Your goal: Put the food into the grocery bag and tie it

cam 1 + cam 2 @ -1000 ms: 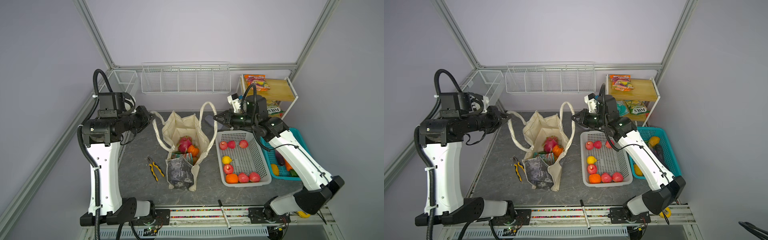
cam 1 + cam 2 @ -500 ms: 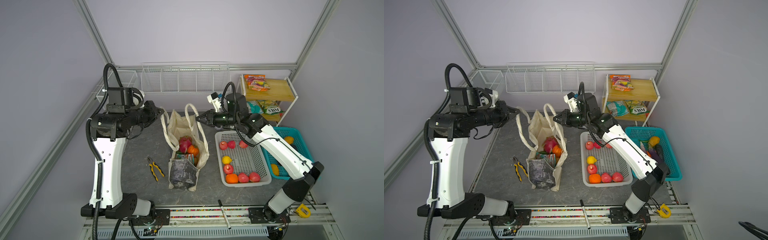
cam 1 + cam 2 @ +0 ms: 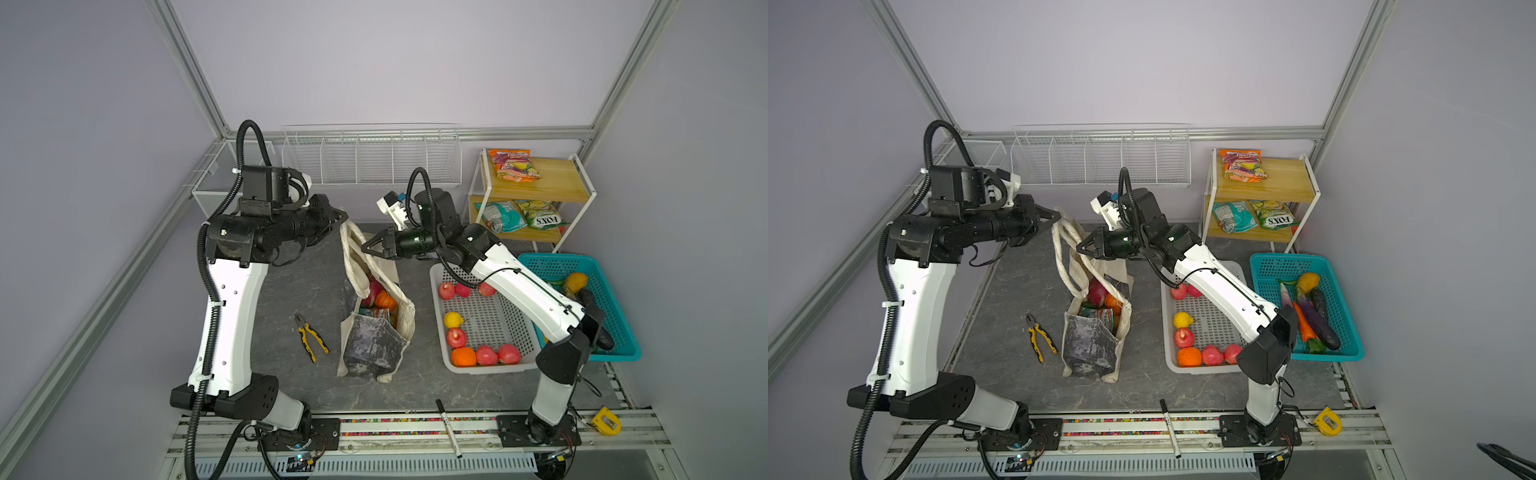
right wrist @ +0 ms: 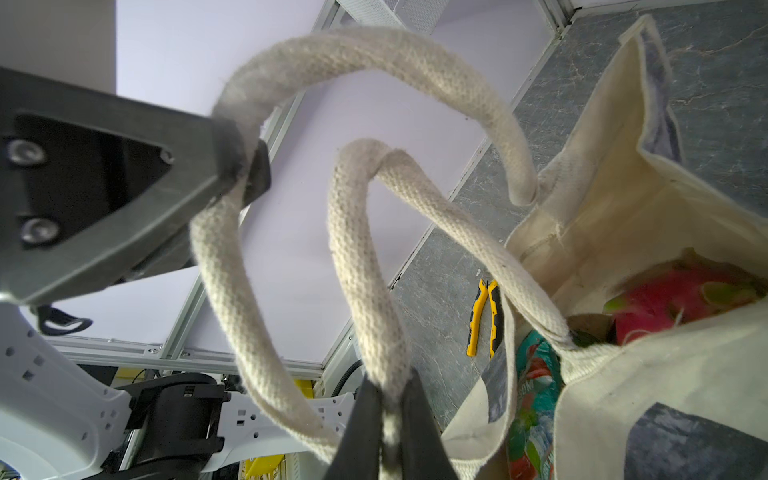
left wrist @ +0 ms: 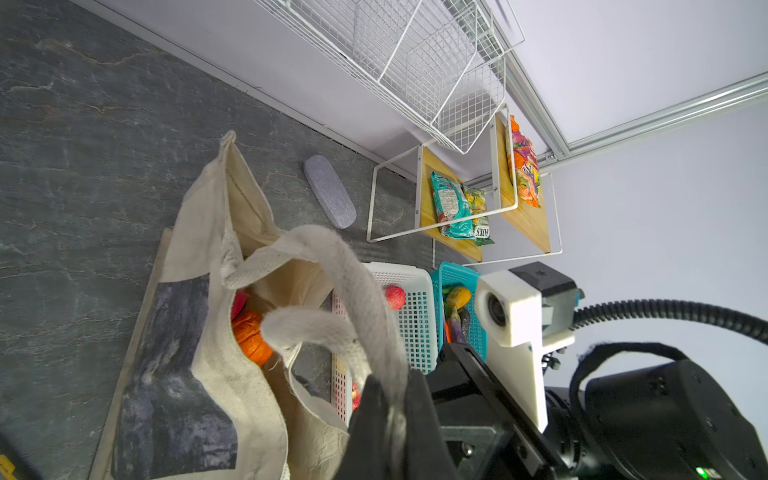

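Both grippers squeeze tight on the bag's loops. The left gripper (image 3: 341,216) pinches one handle (image 4: 374,45). The right gripper (image 3: 366,249) pinches the other handle (image 4: 357,270). The grocery bag (image 3: 376,347) stands on the grey table (image 3: 291,282), between the pliers (image 3: 311,336) and the white basket (image 3: 494,369). A pink dragon fruit (image 4: 665,299) and an orange pumpkin (image 5: 249,340) sit inside.

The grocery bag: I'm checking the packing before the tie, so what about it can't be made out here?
- Food below the dragon fruit and snack packet: hidden by the grocery bag walls in every view.
- Packet's print: right wrist view, creased and partly behind cloth.
- The handles where the left gripper and right gripper pinch them: covered by the shut jaws, cut off at the frame edge.
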